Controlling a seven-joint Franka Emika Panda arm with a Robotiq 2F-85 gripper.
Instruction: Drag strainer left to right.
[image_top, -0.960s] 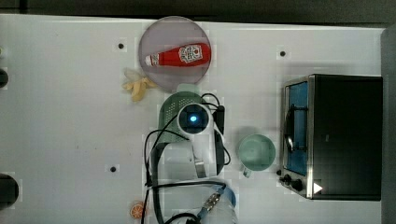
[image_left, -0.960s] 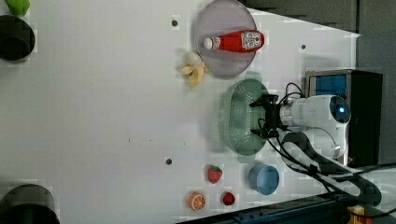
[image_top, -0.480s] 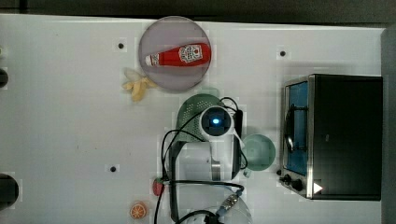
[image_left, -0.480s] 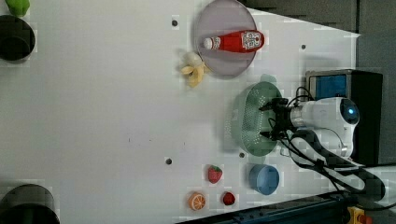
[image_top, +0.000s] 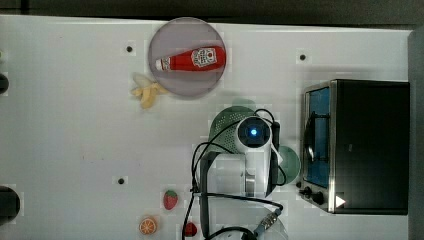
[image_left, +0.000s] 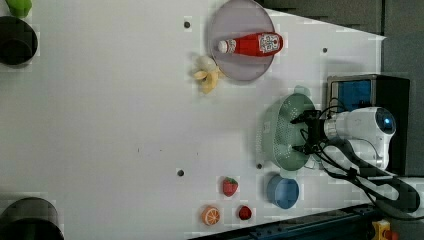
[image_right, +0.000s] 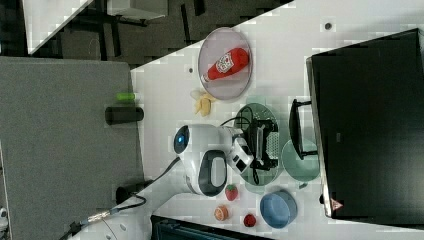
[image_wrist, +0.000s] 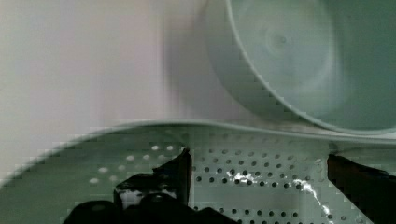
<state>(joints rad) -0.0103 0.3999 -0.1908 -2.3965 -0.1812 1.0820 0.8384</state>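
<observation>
Claw (image_left: 301, 135) spread inside strainer (image_left: 280, 131); mug (image_right: 300, 160) touching; oven (image_top: 367, 145) near

Pale green strainer (image_left: 280, 135) dotted with holes, mint mug (image_right: 300, 161), blue bowl (image_left: 282, 191), red ketchup bottle (image_top: 192, 60) on grey plate (image_top: 170, 80), white table (image_top: 75, 125), black oven (image_top: 372, 145).

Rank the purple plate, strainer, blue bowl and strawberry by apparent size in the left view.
1. Purple plate and strainer: similar spans, and the strainer is partly covered by the arm, so I won't split them.
2. Blue bowl.
3. Strawberry.
</observation>
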